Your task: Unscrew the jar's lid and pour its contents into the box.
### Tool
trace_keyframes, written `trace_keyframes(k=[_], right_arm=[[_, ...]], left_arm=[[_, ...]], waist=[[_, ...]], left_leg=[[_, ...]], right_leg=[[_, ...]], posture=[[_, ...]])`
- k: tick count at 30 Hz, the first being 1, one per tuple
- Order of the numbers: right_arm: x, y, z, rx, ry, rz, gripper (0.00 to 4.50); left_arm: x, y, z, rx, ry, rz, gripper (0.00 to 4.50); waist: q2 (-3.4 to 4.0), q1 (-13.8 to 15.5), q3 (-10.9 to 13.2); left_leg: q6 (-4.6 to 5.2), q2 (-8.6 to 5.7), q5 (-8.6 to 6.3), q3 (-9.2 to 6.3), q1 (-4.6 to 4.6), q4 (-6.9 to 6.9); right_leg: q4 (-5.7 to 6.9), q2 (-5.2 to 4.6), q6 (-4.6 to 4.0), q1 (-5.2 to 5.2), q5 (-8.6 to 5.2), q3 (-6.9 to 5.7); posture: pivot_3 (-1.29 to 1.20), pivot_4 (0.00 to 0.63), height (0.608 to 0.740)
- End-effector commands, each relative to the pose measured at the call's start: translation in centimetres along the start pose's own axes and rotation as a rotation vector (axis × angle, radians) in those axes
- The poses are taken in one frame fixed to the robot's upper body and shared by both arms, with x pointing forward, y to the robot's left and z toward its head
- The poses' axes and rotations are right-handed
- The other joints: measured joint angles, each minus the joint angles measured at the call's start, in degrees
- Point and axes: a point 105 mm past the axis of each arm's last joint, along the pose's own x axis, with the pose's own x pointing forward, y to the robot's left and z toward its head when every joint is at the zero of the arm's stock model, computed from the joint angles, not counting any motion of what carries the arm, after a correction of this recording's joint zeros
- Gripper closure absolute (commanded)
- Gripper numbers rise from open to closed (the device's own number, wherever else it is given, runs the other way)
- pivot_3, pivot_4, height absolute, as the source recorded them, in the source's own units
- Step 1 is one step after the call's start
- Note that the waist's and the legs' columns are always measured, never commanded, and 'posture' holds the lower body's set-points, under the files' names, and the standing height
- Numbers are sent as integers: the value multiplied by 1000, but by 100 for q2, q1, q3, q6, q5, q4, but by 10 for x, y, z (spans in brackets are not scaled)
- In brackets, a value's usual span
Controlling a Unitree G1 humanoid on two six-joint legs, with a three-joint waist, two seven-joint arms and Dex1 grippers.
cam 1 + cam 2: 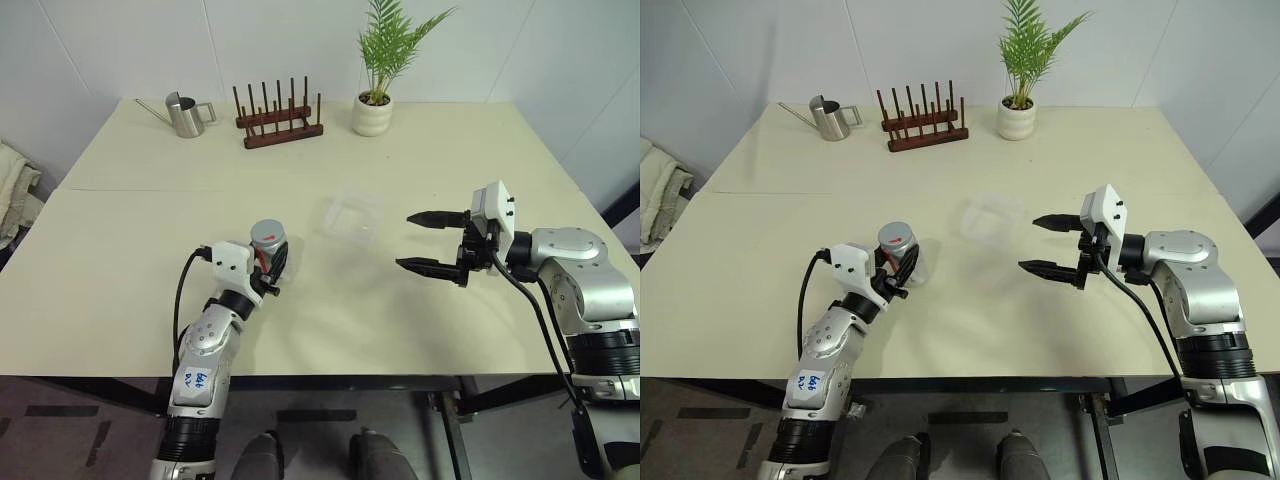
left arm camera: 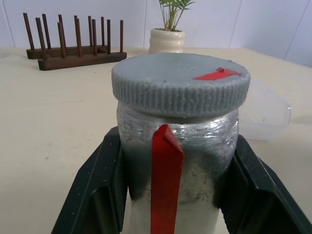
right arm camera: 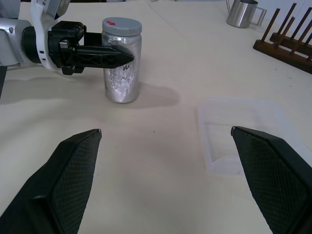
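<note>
The small silvery jar [image 1: 268, 248] with a red stripe stands upright on the table, left of centre. Its grey lid [image 2: 180, 83] with a red mark sits on top. My left gripper [image 1: 274, 263] is shut on the jar's body below the lid, one black finger [image 2: 97, 185] on each side. The contents are hidden inside the jar. The clear plastic box [image 1: 352, 218] lies on the table just right of the jar and a little farther back. My right gripper [image 1: 404, 241] hovers open to the right of the box, pointing left toward the jar, with nothing between its fingers.
Along the table's far edge stand a steel watering can [image 1: 186, 115], a dark wooden peg rack [image 1: 278, 120] and a white pot with a green plant [image 1: 372, 113]. A folded cloth [image 1: 15, 190] lies off the table's left side.
</note>
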Motion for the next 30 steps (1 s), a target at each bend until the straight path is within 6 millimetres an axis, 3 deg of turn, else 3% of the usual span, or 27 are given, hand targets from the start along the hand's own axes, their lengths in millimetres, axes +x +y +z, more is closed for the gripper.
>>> trace_keyframes(k=[1, 6, 19, 26, 30], right_arm=[[-1, 1, 14, -42, -34, -16, 0], [11, 6, 21, -63, -56, -77, 0], [59, 46, 86, 13, -254, -272, 0], [77, 68, 103, 114, -295, -276, 0], [95, 92, 107, 134, -291, -233, 0]], left_arm=[[-1, 0, 18, 17, -70, -25, 2498], [-5, -4, 31, 4, -116, -184, 2498], [-6, -19, 59, 71, -40, -743, 2498], [0, -23, 62, 42, -1, -880, 2498], [6, -28, 63, 70, 9, -915, 2498]], waist=[[0, 0, 0], [1, -7, 0], [3, -4, 1], [3, -6, 1], [3, -15, 1]], left_leg=[[0, 0, 0, 0, 0, 0], [0, 1, 0, 0, 0, -3], [-4, 4, 2, -6, -9, -28], [-4, 6, 2, -7, -8, -52], [-3, 6, 2, -5, -9, -64]], right_leg=[[0, 0, 0, 0, 0, 0], [-1, 1, 0, -1, 0, 0], [-18, -3, -8, -8, -2, -7], [-28, -2, -12, -14, -4, -11], [-36, -3, -12, -16, -5, -10]], posture=[[0, 150, 740], [0, 150, 740], [0, 150, 740], [0, 150, 740], [0, 150, 740]])
